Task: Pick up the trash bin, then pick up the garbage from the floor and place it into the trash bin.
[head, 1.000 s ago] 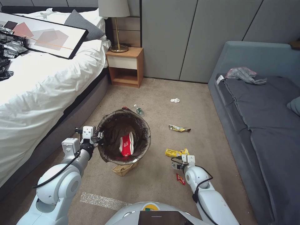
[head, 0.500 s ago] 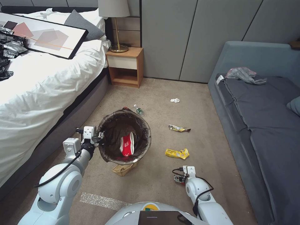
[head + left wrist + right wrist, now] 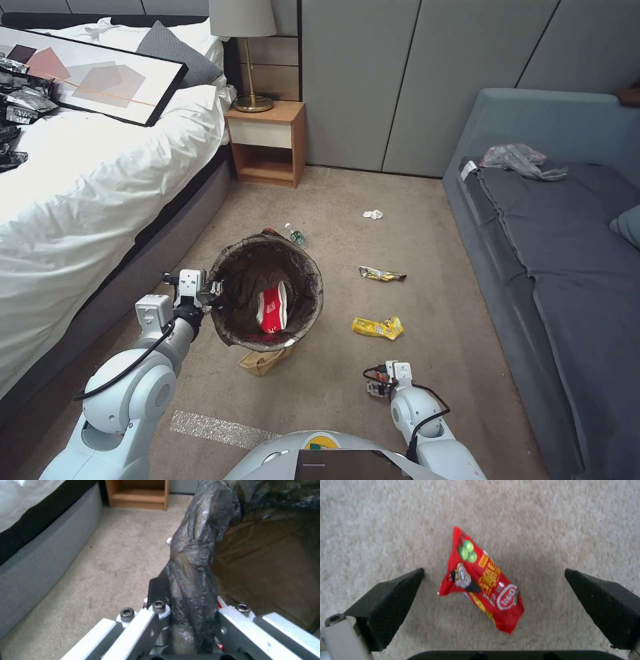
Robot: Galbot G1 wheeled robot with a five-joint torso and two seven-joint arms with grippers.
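Right claw (image 3: 493, 587) spread over a small red snack packet (image 3: 482, 580) lying flat on beige carpet, centred between its black pads (image 3: 385, 600).
Closing on so flat a packet could pinch carpet or skid it aside. Left claw (image 3: 186, 620) pinches the bagged rim of the round trash bin (image 3: 267, 300), just beside it; that thin liner might slip. One of its fingertips hides under the folded bag.

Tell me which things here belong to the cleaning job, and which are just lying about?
Job: trash bin held by left claw; red packet between open right claw; yellow wrapper; foil wrapper; tissue; bottle.
Not job: lamp; framed picture.
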